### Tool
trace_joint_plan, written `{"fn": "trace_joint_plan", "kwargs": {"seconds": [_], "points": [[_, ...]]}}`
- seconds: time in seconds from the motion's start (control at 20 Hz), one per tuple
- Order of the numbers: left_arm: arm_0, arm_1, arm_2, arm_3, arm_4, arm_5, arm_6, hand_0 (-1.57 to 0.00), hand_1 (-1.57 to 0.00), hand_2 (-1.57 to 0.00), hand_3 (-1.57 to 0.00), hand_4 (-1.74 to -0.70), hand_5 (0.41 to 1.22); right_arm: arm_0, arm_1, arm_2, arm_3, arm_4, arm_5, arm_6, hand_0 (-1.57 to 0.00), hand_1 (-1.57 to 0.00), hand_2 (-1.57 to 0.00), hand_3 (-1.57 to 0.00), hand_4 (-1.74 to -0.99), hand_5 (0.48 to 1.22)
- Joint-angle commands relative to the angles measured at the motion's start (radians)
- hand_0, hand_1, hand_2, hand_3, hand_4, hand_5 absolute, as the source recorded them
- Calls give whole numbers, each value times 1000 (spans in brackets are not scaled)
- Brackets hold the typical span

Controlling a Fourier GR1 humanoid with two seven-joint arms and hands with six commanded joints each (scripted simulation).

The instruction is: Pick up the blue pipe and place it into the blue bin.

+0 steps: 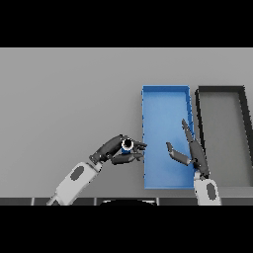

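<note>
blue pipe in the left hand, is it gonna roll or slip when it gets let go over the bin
The blue pipe looks short and round, so it will probably roll if it lands on its side. The left hand has curled fingers round it, and it keeps its shape, so it seems stiff. The blue bin has raised walls that should stop any rolling.

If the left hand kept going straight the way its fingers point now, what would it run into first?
Probably the blue bin: the left hand, curled round the blue pipe, points toward the bin's near wall. Height is unclear, so it might pass above it.
</note>
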Motion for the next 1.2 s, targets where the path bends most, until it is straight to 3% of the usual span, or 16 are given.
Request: {"fn": "trace_joint_plan", "kwargs": {"seconds": [0.0,0.2,0.3,0.45,0.55,0.7,0.95,1.15], "points": [[-1,-3,-2,6,-4,2,4,-1568,-1568,-1569,-1441,-1729,1219,-1,-2,-1,1,-1,1,1,1,1,1,1,-1269,688],[4,-6,-6,6,-9,3,5,-1570,-1570,-1570,-1442,-1730,1220,-8,-10,-10,5,-6,2,12,1,1,1,1,-1243,687],[-5,-12,-1,20,-3,-4,0,-1570,-1570,-1570,-1440,-1730,1220,0,-13,-6,-14,-16,14,-17,1,1,1,1,-1213,684],[-1,-8,-7,-1,-1,-5,7,-1571,-1571,-1571,-1441,-1731,1221,-11,-39,-29,-73,-211,157,-42,1,1,1,1,-1231,620],[-2,1,1,-1,9,-12,5,-1571,-1571,-1571,-1442,-1731,1221,-47,-75,-36,-135,-335,219,53,1,1,1,1,-1254,554],[-8,1,-2,2,-2,-12,1,-1571,-1571,-1571,-1444,-1731,1221,-108,-146,-9,-212,-498,328,165,1,1,1,1,-1313,517],[-16,-8,-8,16,-21,-7,-2,-1571,-1571,-1571,-1442,-1730,1221,-250,-213,79,-307,-610,408,301,1,1,1,1,-1340,499],[-19,-2,-6,13,-18,-15,3,-1571,-1571,-1571,-1439,-1730,1221,-363,-206,148,-318,-620,418,381,1,1,1,1,-1326,485]]}}
